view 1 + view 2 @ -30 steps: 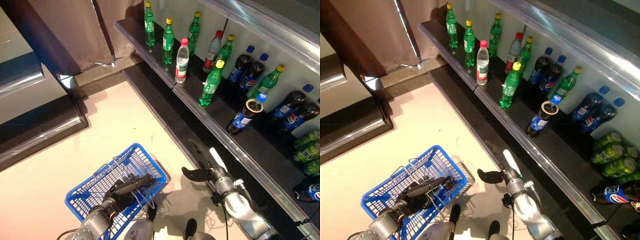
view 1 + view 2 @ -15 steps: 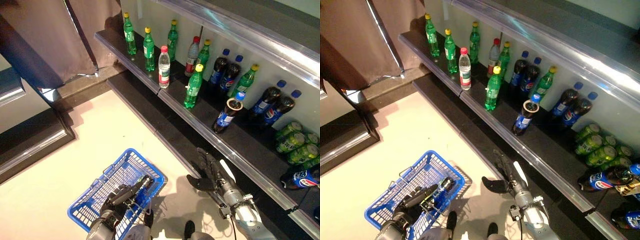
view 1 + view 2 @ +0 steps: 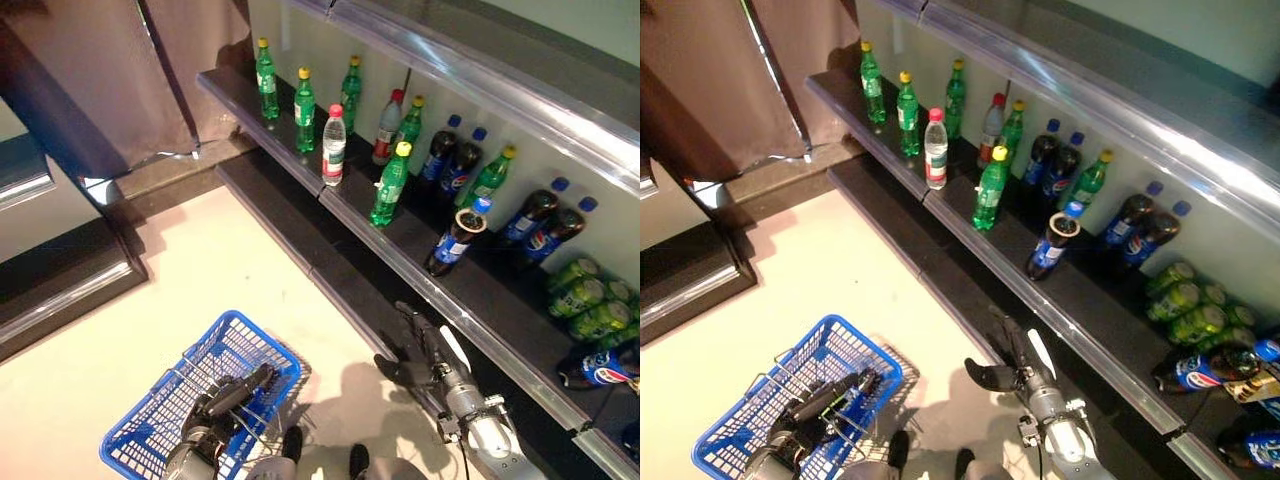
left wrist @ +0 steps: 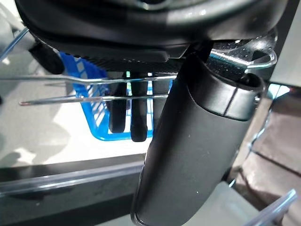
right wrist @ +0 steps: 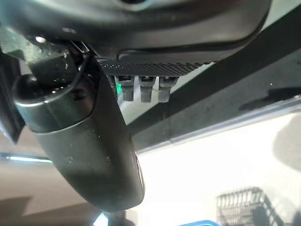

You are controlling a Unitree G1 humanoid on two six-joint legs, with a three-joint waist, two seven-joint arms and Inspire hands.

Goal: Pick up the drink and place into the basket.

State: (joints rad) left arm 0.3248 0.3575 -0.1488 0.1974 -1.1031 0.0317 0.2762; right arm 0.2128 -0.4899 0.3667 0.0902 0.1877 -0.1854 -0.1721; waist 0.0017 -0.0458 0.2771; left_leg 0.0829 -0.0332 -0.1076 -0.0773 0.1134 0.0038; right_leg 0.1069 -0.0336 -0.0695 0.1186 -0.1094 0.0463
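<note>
Drinks stand on a dark shelf (image 3: pixel 405 245): green bottles (image 3: pixel 390 185), a clear water bottle (image 3: pixel 333 147) with a pink cap, and dark cola bottles (image 3: pixel 452 238) with blue caps. My right hand (image 3: pixel 415 352) is open and empty, its fingers spread, low in front of the shelf's front edge and below the cola bottles. My left hand (image 3: pixel 228 398) is shut on the wire handles (image 4: pixel 94 80) of the blue basket (image 3: pixel 150 400), which hangs at the lower left. The basket's mesh bottom shows bare.
Green cans (image 3: pixel 585 298) and a lying cola bottle (image 3: pixel 598 368) sit at the shelf's right end. A lower dark ledge (image 3: pixel 300 235) runs under the shelf. A dark step (image 3: pixel 70 290) lies at the left, a brown panel (image 3: pixel 100 70) behind it.
The whole view has shifted. My right hand has come closer to the shelf's front edge. The blue basket now hangs lower and further left.
</note>
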